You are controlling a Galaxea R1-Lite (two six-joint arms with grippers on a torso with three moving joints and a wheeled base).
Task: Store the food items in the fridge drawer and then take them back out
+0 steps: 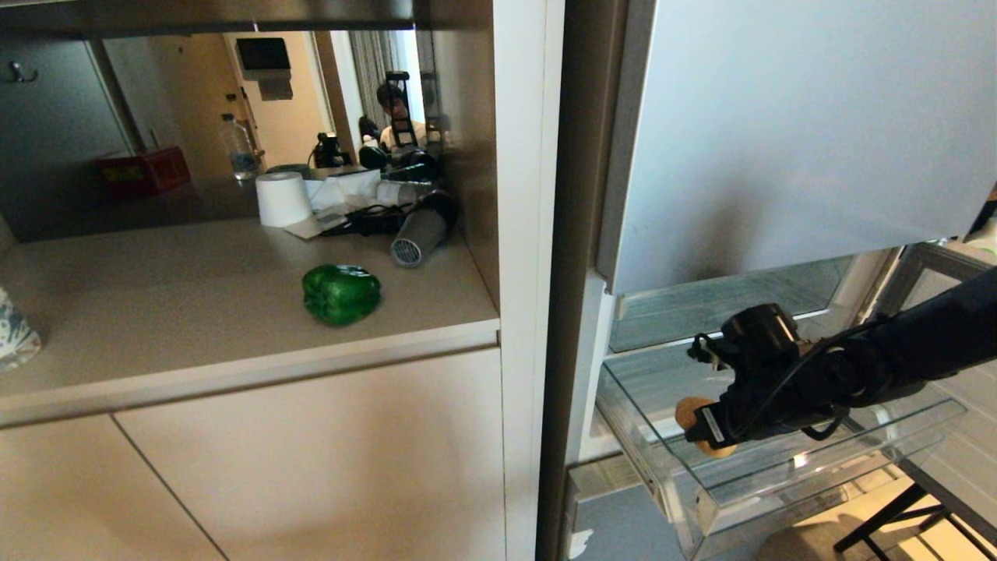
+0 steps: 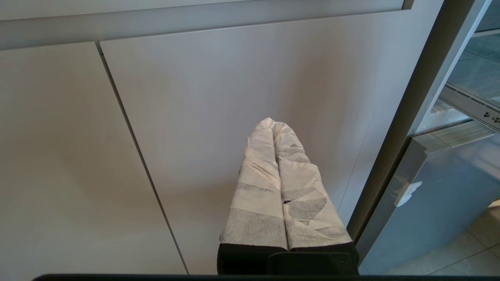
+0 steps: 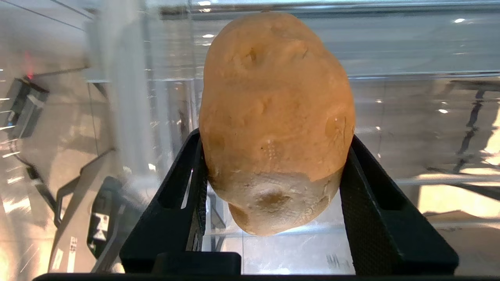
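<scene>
My right gripper point(image 1: 705, 428) clamped the round tan-yellow potato point(image 3: 273, 117) between its black fingers point(image 3: 183, 203), inside the pulled-out clear plastic fridge drawer point(image 1: 779, 475). My left gripper point(image 2: 273, 128) hung closed beside beige cabinet doors point(image 2: 195, 117).

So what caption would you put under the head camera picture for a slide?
Right tool holds a potato in the open clear fridge drawer; a green pepper waits on the counter.
</scene>
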